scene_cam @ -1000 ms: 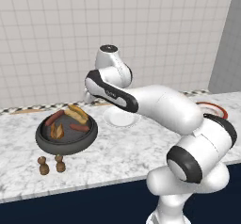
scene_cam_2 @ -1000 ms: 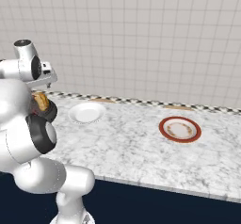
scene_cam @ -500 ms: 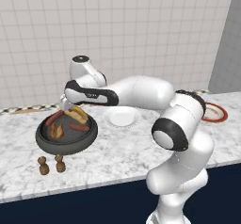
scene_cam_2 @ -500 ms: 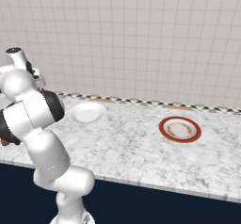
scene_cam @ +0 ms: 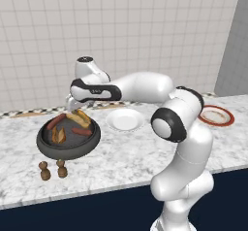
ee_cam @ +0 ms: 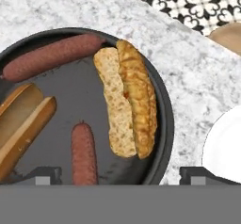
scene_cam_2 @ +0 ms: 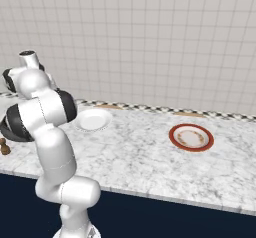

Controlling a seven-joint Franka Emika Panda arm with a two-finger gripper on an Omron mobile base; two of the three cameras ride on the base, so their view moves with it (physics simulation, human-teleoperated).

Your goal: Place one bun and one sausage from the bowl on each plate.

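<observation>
The robot's hand (ee_cam: 120, 175) hangs over the dark bowl (scene_cam: 68, 140), with its two fingers spread wide and nothing between them. The bowl sits on the left part of the table (scene_cam: 126, 152). In it lie two sausages and two buns. One long sausage (ee_cam: 52, 56) lies at the far edge, and a shorter sausage (ee_cam: 84, 152) lies close under the hand. A split bun (ee_cam: 127, 103) lies in the middle, and another bun (ee_cam: 21, 124) lies on the left side of the hand view.

The white plate (scene_cam: 125, 119) sits just right of the bowl. The red-rimmed plate (scene_cam_2: 190, 137) is well apart, far to the right. I think no food has been moved yet, because the white plate looks bare.

What could go wrong? The short sausage is round and smooth, so it may roll or slip out when the fingers squeeze it. The split bun lies near it, so a finger may bump the bun and push it around. The bun is soft and open, so a hard squeeze may squash it or pull its halves apart. The bowl's thick rim could also catch a finger if the hand comes down too near the edge.
</observation>
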